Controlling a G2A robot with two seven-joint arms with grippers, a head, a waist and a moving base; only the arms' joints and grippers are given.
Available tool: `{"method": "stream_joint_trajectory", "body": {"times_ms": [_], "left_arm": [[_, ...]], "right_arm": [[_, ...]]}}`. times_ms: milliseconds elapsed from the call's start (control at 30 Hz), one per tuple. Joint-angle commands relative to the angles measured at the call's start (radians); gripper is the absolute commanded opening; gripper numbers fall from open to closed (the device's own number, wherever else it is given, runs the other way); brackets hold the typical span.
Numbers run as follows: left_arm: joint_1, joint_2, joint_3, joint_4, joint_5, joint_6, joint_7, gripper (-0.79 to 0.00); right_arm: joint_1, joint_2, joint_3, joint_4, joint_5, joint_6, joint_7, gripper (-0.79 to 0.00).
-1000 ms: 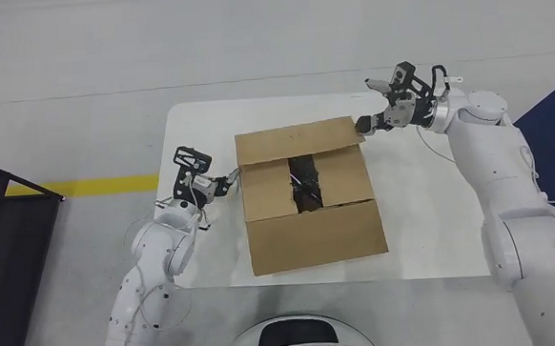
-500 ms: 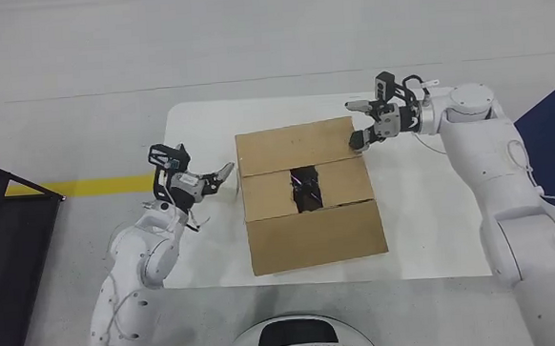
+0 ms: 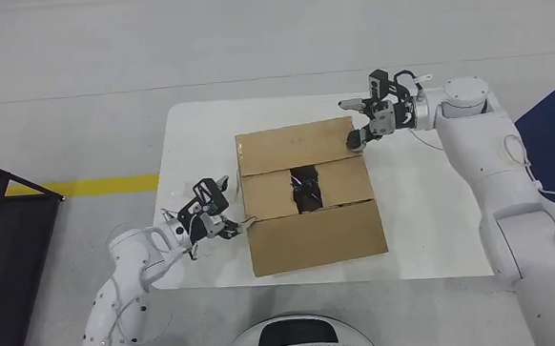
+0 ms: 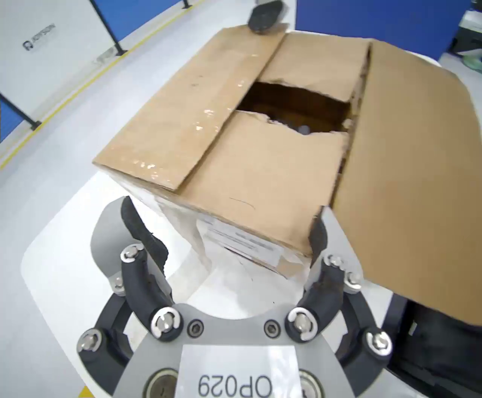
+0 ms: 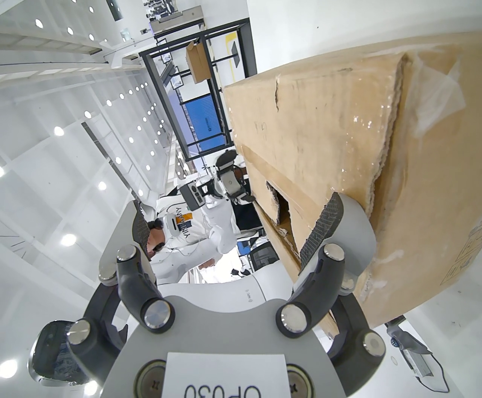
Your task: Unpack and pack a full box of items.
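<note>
On the white, round-cornered desk, the left jaws are standing apart, their black ribbed pads just beside the left side of the brown cardboard box, which is sitting mid-desk. Its torn-edged flaps are leaving a dark rectangular gap at the centre. At its far right corner, the right jaws are gaping, one textured pad against the cardboard.

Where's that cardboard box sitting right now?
In the top view the box sits in the middle of the table, with the left gripper at its left side and the right gripper at its far right corner.
</note>
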Motion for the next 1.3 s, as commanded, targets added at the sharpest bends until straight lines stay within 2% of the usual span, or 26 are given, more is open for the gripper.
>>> {"method": "stream_joint_trajectory", "body": {"times_ms": [0, 167, 333, 467, 700, 900, 1033, 1133, 1267], "left_arm": [[0.009, 0.009, -0.016, -0.007, 0.018, -0.065, 0.035, 0.0], [0.029, 0.027, -0.041, -0.017, 0.071, -0.121, 0.097, 0.0], [0.039, 0.048, -0.044, -0.017, 0.166, -0.121, 0.109, 0.0], [0.037, 0.056, -0.034, -0.005, 0.25, -0.067, 0.077, 0.0], [0.007, 0.055, 0.009, 0.025, 0.132, -0.06, 0.148, 0.0], [-0.009, 0.061, -0.019, 0.046, 0.009, -0.066, 0.178, 0.0], [-0.028, 0.058, -0.027, 0.051, -0.092, 0.004, 0.142, 0.0], [-0.058, 0.049, 0.005, 0.057, -0.166, 0.124, 0.049, 0.0], [-0.114, 0.035, 0.063, 0.075, -0.263, 0.258, -0.078, 0.0]], "right_arm": [[0.009, -0.005, -0.012, -0.001, -0.003, 0.009, -0.007, 0.0], [0.029, -0.018, -0.038, -0.003, -0.007, 0.02, -0.017, 0.0], [0.041, -0.026, -0.052, 0.011, -0.003, 0.015, -0.023, 0.0], [0.044, -0.03, -0.059, 0.027, 0.002, 0.011, -0.027, 0.0], [0.048, -0.033, -0.064, 0.047, 0.009, -0.001, -0.027, 0.0], [0.051, -0.03, -0.057, 0.06, 0.017, -0.015, -0.029, 0.0], [0.05, -0.022, -0.035, 0.062, 0.042, -0.044, -0.022, 0.0], [0.046, -0.012, -0.005, 0.065, 0.075, -0.076, -0.028, 0.0], [0.017, 0.003, 0.073, 0.056, 0.204, -0.138, -0.042, 0.0]]}}
